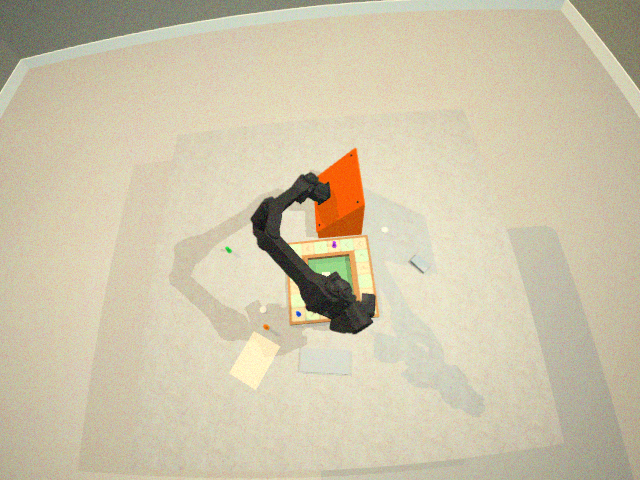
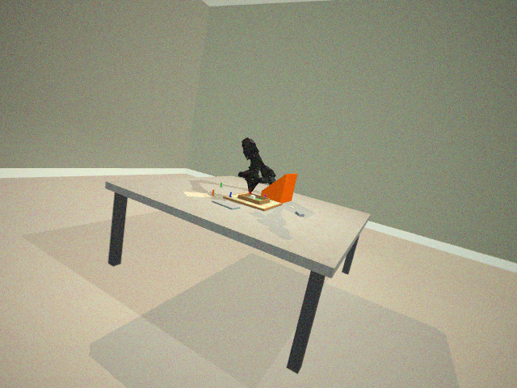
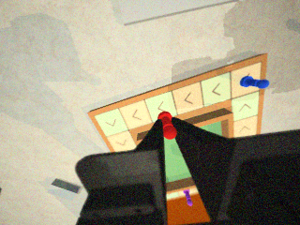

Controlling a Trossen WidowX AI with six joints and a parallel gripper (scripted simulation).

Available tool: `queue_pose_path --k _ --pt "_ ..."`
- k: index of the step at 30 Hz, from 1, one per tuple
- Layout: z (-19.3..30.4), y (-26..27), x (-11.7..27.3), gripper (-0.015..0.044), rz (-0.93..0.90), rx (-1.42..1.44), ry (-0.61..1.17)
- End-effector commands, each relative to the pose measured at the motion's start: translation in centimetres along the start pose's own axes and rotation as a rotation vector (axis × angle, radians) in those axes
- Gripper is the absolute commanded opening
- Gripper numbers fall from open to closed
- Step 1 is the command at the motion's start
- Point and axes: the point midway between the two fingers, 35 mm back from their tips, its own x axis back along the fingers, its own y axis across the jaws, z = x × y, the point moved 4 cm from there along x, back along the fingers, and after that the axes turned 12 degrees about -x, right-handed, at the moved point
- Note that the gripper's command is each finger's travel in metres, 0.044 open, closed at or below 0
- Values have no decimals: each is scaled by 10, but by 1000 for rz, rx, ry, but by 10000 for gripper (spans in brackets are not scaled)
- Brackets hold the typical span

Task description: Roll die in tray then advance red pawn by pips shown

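My gripper [image 2: 250,191] [image 3: 166,122] is shut on the red pawn [image 3: 168,127] [image 2: 250,192] and holds it above the board [image 1: 368,279] [image 3: 110,123], near the row with the blue pawn; the arm hides the pawn in the top view. The white die [image 1: 325,274] [image 2: 253,196] sits in the green tray [image 1: 333,263] [image 3: 177,164] at the board's middle. Its pips are too small to read there, and the fingers hide it in the wrist view.
A blue pawn [image 1: 298,314] [image 3: 253,82] stands on a corner square. A purple pawn [image 1: 333,244] [image 3: 187,197] stands on the row beside the tall orange wedge [image 1: 348,180] [image 2: 283,190]. Green [image 1: 228,250] and orange [image 1: 266,327] pawns, a grey slab [image 1: 325,361] and a grey block [image 1: 420,264] lie off the board.
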Motion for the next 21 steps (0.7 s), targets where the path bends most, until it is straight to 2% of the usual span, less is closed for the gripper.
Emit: queue_pose_path --k 1,11,21 --pt "0 1 16 0 0 -3 7" --pt "3 -4 64 0 4 -3 8" --pt "28 10 55 0 0 -2 9"
